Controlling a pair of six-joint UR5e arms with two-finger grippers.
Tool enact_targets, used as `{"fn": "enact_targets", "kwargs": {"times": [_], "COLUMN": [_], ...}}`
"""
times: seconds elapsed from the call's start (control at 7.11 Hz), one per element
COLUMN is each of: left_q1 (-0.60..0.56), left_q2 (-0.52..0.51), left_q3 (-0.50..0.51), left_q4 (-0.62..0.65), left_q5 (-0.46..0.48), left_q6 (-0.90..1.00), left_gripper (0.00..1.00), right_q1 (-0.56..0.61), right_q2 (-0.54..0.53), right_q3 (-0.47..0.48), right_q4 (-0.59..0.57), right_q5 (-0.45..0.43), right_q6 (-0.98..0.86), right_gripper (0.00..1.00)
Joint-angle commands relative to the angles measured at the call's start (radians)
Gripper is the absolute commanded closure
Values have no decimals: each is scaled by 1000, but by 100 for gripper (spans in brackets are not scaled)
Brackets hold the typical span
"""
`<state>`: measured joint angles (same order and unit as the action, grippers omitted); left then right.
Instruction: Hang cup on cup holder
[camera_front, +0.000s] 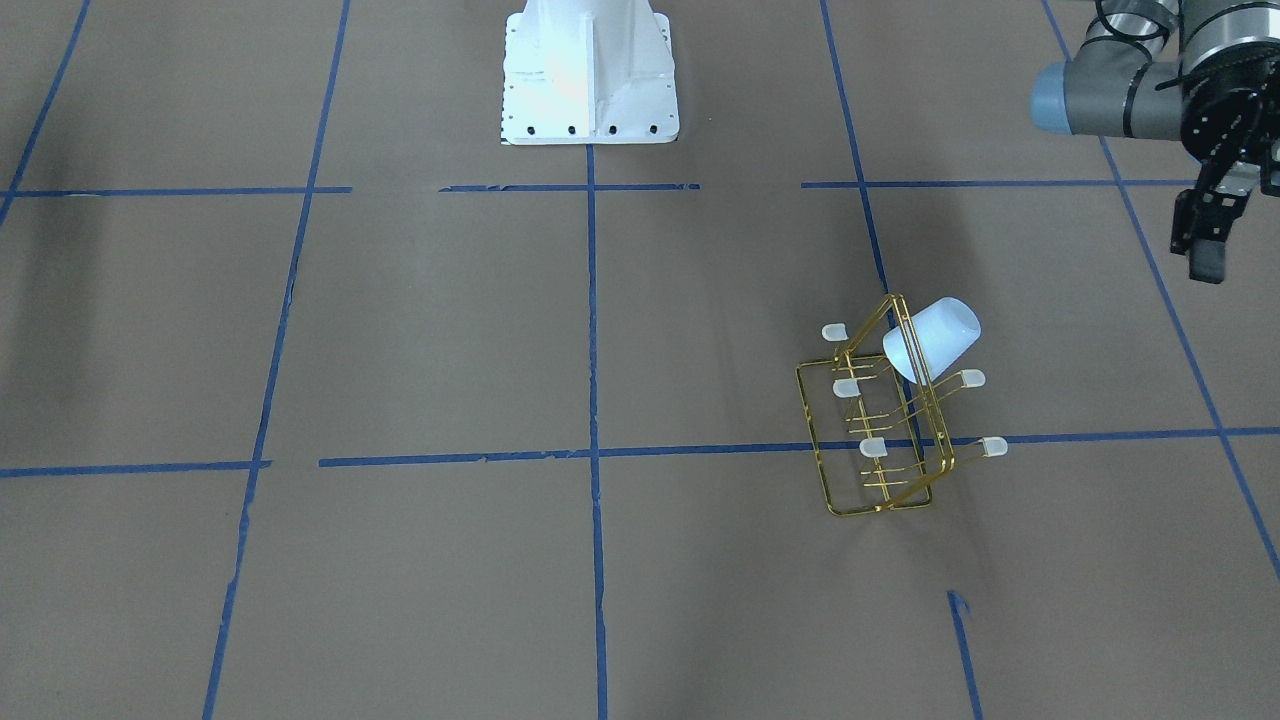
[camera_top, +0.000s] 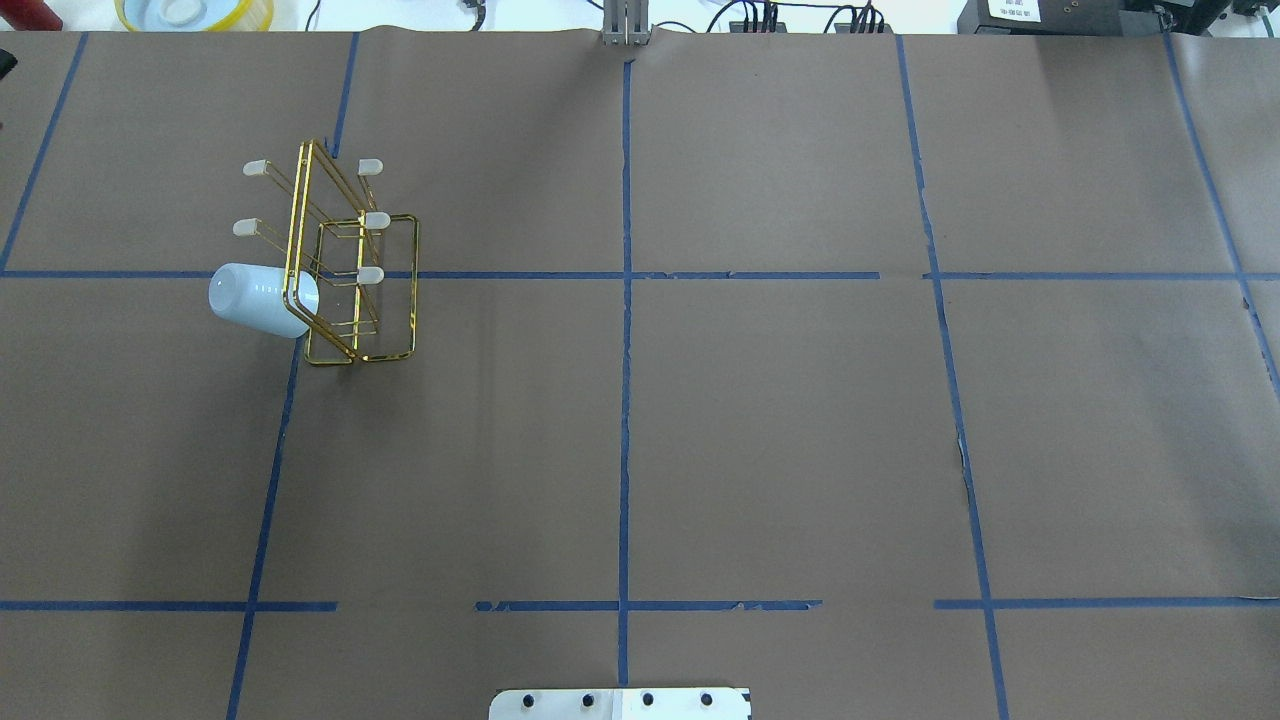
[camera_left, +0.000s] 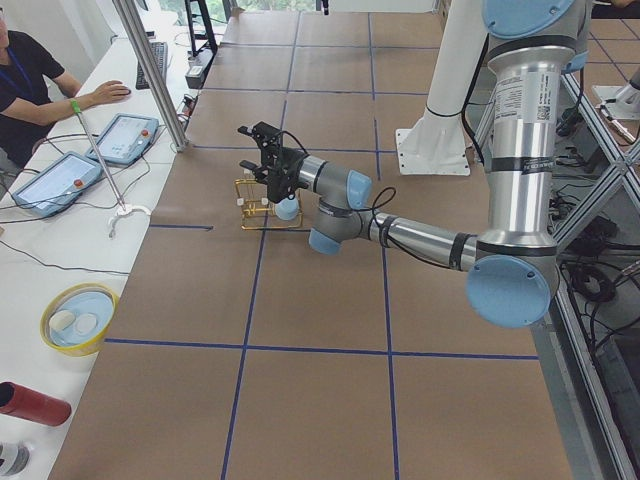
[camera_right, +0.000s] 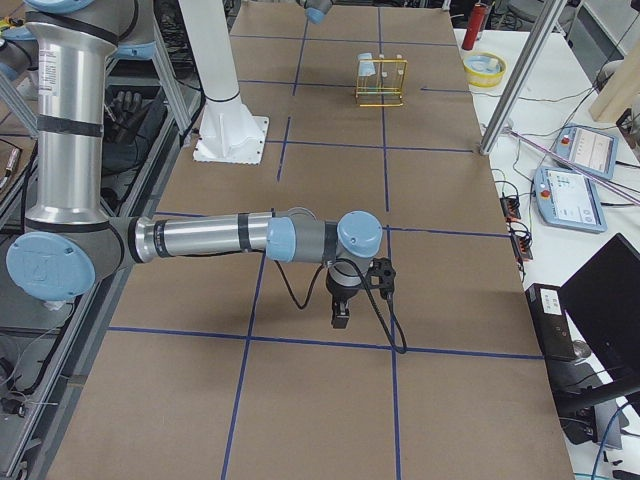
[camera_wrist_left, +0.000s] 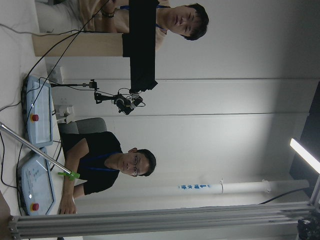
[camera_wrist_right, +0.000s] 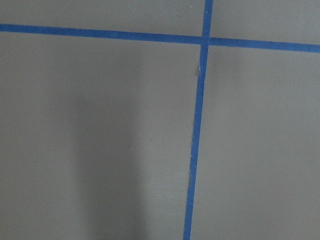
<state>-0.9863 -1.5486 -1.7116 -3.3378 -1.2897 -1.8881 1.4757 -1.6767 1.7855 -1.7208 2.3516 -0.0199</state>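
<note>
The right arm extends level from the robot's side over the brown table. The right gripper points down, close to a blue tape line. Its jaw state cannot be determined. At the far end stands a gold rack, with a pale cup against its upper part on the robot's side. A white pedestal is well apart from the rack.

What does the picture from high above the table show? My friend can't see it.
A pale cup sits tilted on the left side of a gold wire cup holder, apparently hung there, in the upper left of a brown table marked with blue tape lines. No robot arm shows in this view.
</note>
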Motion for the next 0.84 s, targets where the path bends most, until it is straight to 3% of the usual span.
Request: {"fn": "enact_targets", "kwargs": {"times": [0.0,0.14,0.56,0.7], "left_q1": [-180,-252,-406,-411], "left_q2": [2,2,-11,-11], "left_q3": [126,165,129,78], "left_q4": [14,62,427,631], "left_q5": [-222,-293,-411,-416], "left_q6": [285,429,861,983], "left_gripper": [0,0,0,0], "right_q1": [0,0,0,0], "right_q2": [0,0,0,0], "right_q3": [0,0,0,0], "right_q4": [0,1,0,0], "right_q5": [0,0,0,0], "right_q6": [0,0,0,0], "right_gripper": [0,0,0,0]}}
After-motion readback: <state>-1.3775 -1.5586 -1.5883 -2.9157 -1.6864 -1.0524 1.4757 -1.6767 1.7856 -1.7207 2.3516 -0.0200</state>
